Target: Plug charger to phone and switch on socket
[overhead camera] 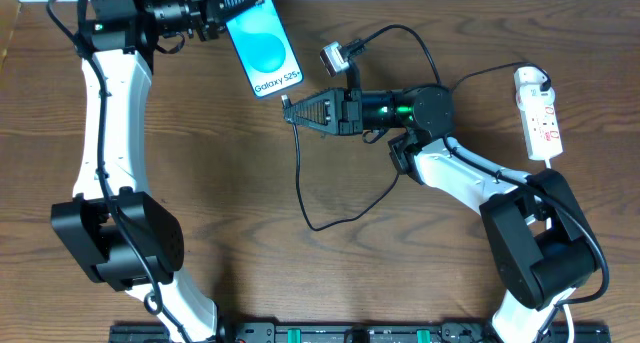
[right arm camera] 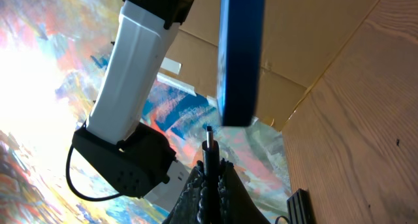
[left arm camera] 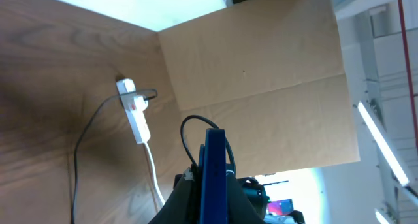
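Gripping phone point(overhead camera: 262, 53) aloft in clamped left hand point(overhead camera: 240, 5), top centre of overhead frame; pinching charger point(overhead camera: 299, 173) tip in fully closed right hand point(overhead camera: 290, 108) just under phone's lower edge, not inserted. Could miss the port if off-axis, pivot the phone in its grip when pushed, or snag charger slack on the desk point(overhead camera: 250, 213).

Phone point(left arm camera: 213, 155) edge-on, clamped in my left gripper point(left arm camera: 210, 198), white power strip point(left arm camera: 136, 114) on wooden table point(left arm camera: 39, 74) beyond, black cable point(left arm camera: 77, 152) running from it.

Matt wood-grain table point(overhead camera: 350, 283); glossy-screened phone point(overhead camera: 263, 43); socket point(overhead camera: 541, 118) looks like smooth white plastic.
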Motion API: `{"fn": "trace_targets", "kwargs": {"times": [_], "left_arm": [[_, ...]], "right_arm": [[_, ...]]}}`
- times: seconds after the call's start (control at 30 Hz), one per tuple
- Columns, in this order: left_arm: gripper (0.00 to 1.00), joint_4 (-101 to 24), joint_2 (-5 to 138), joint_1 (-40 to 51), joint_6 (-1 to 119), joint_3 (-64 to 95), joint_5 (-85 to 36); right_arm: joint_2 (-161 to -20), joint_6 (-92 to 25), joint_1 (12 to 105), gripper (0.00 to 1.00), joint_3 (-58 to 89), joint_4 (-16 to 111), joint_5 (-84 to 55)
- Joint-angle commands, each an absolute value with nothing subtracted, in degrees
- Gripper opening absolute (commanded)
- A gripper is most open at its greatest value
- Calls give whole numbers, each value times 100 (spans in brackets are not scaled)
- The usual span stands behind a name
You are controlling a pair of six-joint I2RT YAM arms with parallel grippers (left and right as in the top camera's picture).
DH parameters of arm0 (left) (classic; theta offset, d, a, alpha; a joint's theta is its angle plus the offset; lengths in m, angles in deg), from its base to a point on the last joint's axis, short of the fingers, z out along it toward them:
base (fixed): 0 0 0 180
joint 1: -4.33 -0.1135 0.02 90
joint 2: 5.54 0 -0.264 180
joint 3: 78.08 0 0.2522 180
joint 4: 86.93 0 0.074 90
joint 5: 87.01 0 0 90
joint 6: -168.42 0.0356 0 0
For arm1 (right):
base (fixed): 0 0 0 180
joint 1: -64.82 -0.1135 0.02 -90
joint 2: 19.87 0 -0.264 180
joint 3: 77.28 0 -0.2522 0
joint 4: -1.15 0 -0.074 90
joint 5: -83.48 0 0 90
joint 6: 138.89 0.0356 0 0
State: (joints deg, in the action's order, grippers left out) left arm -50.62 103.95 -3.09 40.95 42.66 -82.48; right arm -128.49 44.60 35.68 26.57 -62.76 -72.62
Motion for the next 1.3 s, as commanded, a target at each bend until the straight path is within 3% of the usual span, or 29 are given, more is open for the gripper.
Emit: {"fn": "trace_targets", "kwargs": {"times": [0.0, 0.37, 1.27], "left_arm": [[7, -4903, 10319, -296, 4108, 4262, -8436], [6, -4881, 10319, -296, 4005, 4262, -8213], [7, -4879, 10321, -299, 4416, 4262, -8292]], "right_arm": [[-12862, 4471, 3603, 1, 2639, -6307, -7131], [-12862, 3861, 3603, 1, 2639, -5660, -7293], [-12862, 3826, 3603, 1, 2639, -5819, -7420]]}}
